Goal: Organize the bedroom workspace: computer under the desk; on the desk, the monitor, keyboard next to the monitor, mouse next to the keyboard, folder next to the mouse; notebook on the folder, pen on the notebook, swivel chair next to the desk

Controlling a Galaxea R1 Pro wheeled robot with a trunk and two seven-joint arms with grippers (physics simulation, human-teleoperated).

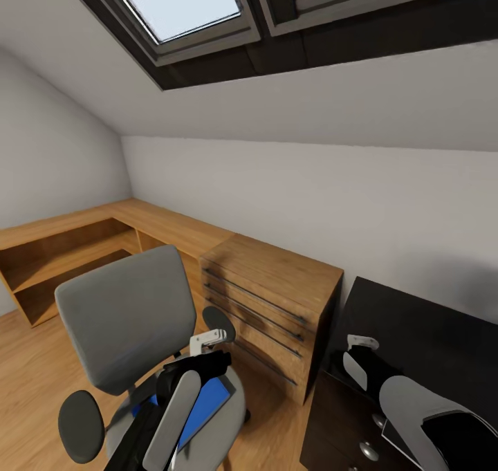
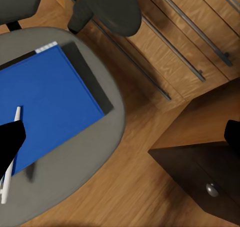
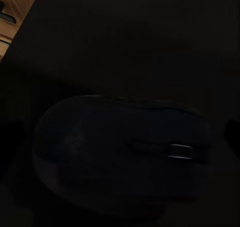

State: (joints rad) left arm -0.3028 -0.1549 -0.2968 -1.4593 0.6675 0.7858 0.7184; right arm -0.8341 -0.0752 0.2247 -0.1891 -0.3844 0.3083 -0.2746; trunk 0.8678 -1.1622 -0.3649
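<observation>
Small dark rounded mouse (image 3: pixel 122 152) lies on glossy black desk (image 3: pixel 150 32) directly under right gripper (image 3: pixel 120 137), at six o'clock; jaw state cannot be told.

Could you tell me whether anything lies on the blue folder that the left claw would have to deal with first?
Yes. A thin white pen lies on the flat bright-blue folder on the grey swivel chair seat, near the left claw. Otherwise the folder's top looks bare.

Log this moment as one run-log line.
left gripper: open above folder on swivel chair | pen: on folder | right gripper: over mouse on desk, open
</observation>
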